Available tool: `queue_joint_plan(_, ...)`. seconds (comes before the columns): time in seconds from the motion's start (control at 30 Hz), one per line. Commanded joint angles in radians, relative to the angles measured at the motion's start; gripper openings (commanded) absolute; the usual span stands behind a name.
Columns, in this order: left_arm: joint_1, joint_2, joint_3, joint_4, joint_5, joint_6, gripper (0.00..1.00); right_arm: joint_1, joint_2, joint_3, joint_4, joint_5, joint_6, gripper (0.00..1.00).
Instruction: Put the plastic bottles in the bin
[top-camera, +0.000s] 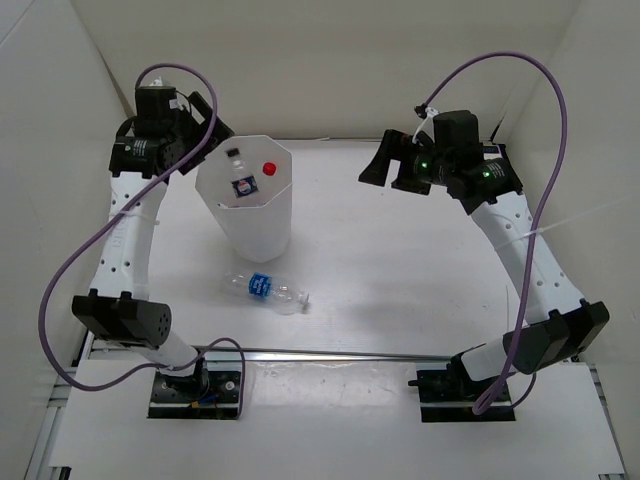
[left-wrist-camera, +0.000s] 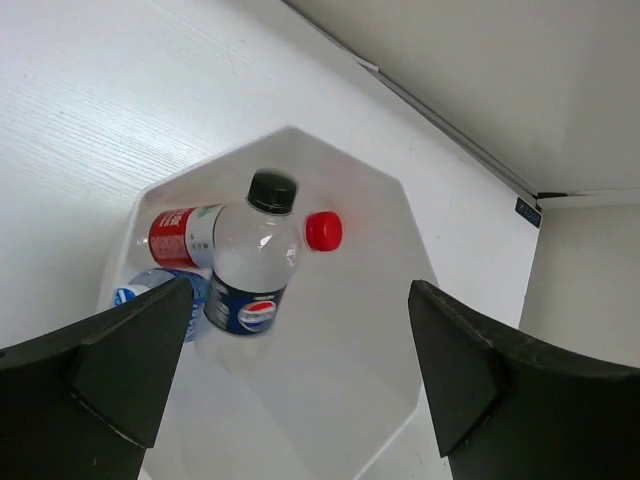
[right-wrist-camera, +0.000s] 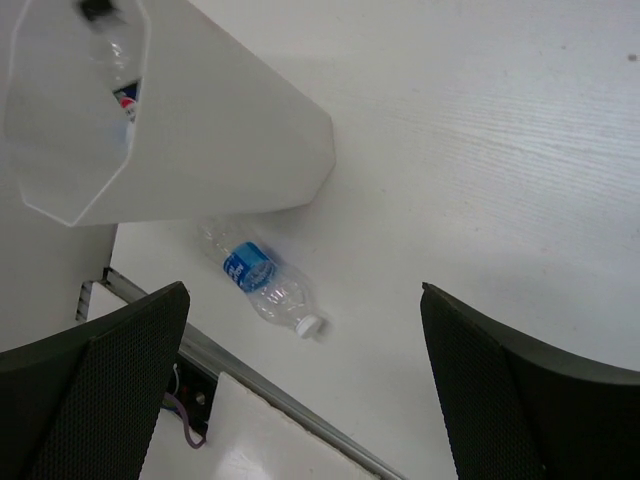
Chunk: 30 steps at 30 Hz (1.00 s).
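Bin upright on table, toward the far left, just right of left gripper. Left gripper's jaws spread wide over the bin's mouth, gripping nothing, clear of the rim on both sides in the left wrist view.

Three bottles inside the bin. Black-cap bottle uppermost, dark label facing up, cap pointing toward the far wall. Red bottle lying crosswise beneath it, red cap sticking out past the black-cap bottle's shoulder. Blue bottle lower and to the side, only a bit of its label showing beside one finger.

Loose bottle on its side on the table, just in front of the bin on the near side, blue label around its middle, white cap pointing right and toward the arms' bases. Not touching the bin.

Right gripper raised over the table's far right, well apart from the bin and the loose bottle. Jaws fully parted, nothing between them.
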Motion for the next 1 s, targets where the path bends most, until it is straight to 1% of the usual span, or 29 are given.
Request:
queue_joint_plan(0.0,-0.007,-0.136,0.008,0.029,-0.01,0.021,1.0,-0.023,-0.055,-0.025,0.014,-0.053,0.003,1.0)
queue_joint_plan(0.03,-0.007,-0.177,-0.012,0.029,-0.028,0.021,1.0,-0.035,-0.055,-0.039,0.014,-0.053,0.003,1.0)
queue_joint_plan(0.07,-0.007,-0.206,-0.062,0.019,-0.042,0.021,1.0,-0.036,-0.055,-0.039,0.014,-0.053,0.012,1.0)
queue_joint_plan(0.1,-0.007,-0.24,-0.11,0.008,-0.056,-0.018,1.0,-0.046,-0.055,-0.039,0.014,-0.053,0.012,1.0)
queue_joint_plan(0.13,-0.007,-0.331,-0.174,0.008,-0.086,-0.049,1.0,-0.046,-0.055,-0.039,0.014,-0.053,0.012,1.0)
queue_joint_plan(0.17,-0.007,-0.385,-0.337,0.034,-0.086,-0.081,1.0,-0.046,-0.055,-0.039,0.014,-0.053,0.012,1.0)
queue_joint_plan(0.2,-0.007,-0.439,-0.431,0.057,-0.086,-0.113,1.0,-0.046,-0.055,-0.039,0.014,-0.053,0.012,1.0)
queue_joint_plan(0.23,-0.007,-0.491,-0.519,0.071,-0.036,-0.174,1.0,-0.046,-0.046,-0.039,0.014,-0.062,0.012,1.0)
queue_joint_plan(0.27,0.025,-0.58,-0.602,0.071,-0.008,-0.21,1.0,-0.046,-0.046,-0.039,0.014,-0.062,0.012,1.0)
queue_joint_plan(0.3,0.046,-0.618,-0.759,0.08,0.027,-0.248,1.0,-0.046,-0.033,-0.039,0.023,-0.074,0.012,1.0)
queue_joint_plan(0.33,0.071,-0.654,-0.839,0.097,0.067,-0.315,1.0,-0.046,-0.033,-0.039,0.023,-0.074,0.012,1.0)
queue_joint_plan(0.37,0.094,-0.722,-0.924,0.135,0.178,-0.337,1.0,-0.046,-0.023,-0.029,0.023,-0.074,0.021,1.0)
queue_joint_plan(0.4,0.138,-0.754,-1.092,0.187,0.243,-0.354,1.0,-0.046,-0.023,-0.029,0.023,-0.088,0.022,1.0)
queue_joint_plan(0.43,0.161,-0.774,-1.162,0.233,0.303,-0.383,1.0,-0.055,-0.013,-0.029,0.033,-0.106,0.022,1.0)
queue_joint_plan(0.47,0.183,-0.784,-1.212,0.274,0.387,-0.384,1.0,-0.056,-0.004,-0.019,0.034,-0.117,0.022,1.0)
queue_joint_plan(0.5,0.226,-0.785,-1.251,0.296,0.426,-0.374,1.0,-0.056,-0.004,-0.019,0.034,-0.128,0.022,1.0)
queue_joint_plan(0.57,0.257,-0.759,-1.309,0.296,0.466,-0.345,1.0,-0.056,0.017,-0.01,0.044,-0.149,0.022,1.0)
queue_joint_plan(0.6,0.276,-0.746,-1.326,0.327,0.475,-0.333,1.0,-0.056,0.017,-0.01,0.044,-0.16,0.022,1.0)
queue_joint_plan(0.73,0.286,-0.746,-1.444,0.382,0.475,-0.333,1.0,-0.056,0.017,-0.019,0.053,-0.182,0.022,1.0)
queue_joint_plan(0.83,0.286,-0.746,-1.497,0.405,0.446,-0.324,1.0,-0.056,0.017,-0.019,0.053,-0.192,0.012,1.0)
queue_joint_plan(0.87,0.286,-0.746,-1.526,0.439,0.446,-0.324,1.0,-0.056,0.017,-0.019,0.053,-0.192,0.012,1.0)
queue_joint_plan(0.97,0.286,-0.711,-1.544,0.471,0.446,-0.324,1.0,-0.056,0.017,-0.029,0.053,-0.192,0.012,1.0)
